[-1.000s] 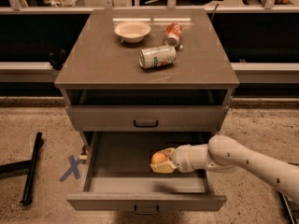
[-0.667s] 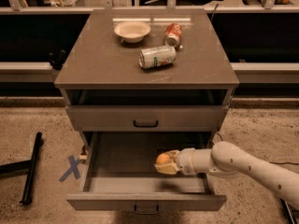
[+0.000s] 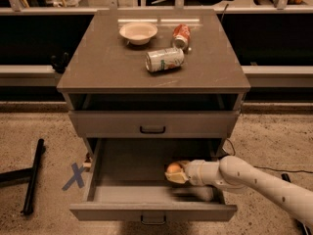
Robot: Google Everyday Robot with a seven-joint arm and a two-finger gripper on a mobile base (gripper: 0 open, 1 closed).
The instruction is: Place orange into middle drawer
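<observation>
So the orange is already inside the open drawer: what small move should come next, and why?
Probably open the fingers and let go: the gripper holds the orange low over the floor of the open middle drawer, well inside its walls.

The orange (image 3: 172, 168) is partly covered by the gripper (image 3: 177, 173) clasped on it inside the middle drawer (image 3: 112, 212), whose back is hidden under the drawer front above (image 3: 112, 124); the arm (image 3: 264, 182) is cut off at the right edge, and the drawer handle (image 3: 153, 221) at the bottom edge.
</observation>
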